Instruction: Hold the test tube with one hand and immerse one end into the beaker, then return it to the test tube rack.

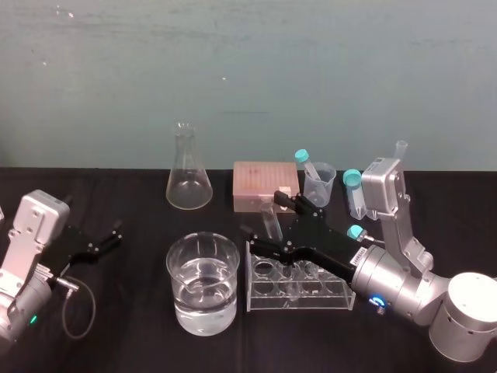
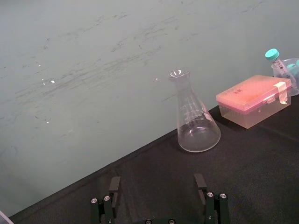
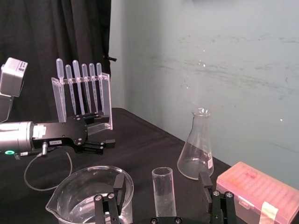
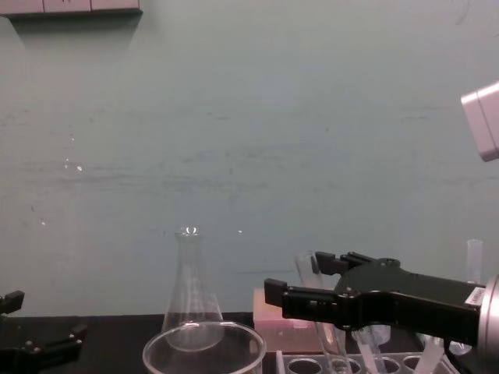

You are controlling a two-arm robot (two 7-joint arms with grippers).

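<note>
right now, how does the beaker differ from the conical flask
The beaker is wide and straight-walled; the conical flask tapers to a narrow neck. The beaker holds clear liquid; the flask looks empty. The beaker stands farther forward, the flask back by the wall. Both are clear glass, upright on the black table.

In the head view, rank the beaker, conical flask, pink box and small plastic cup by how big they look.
1. beaker, largest, though nearest the camera.
2. pink box and conical flask: too alike to rank.
3. small plastic cup, smallest.
</note>
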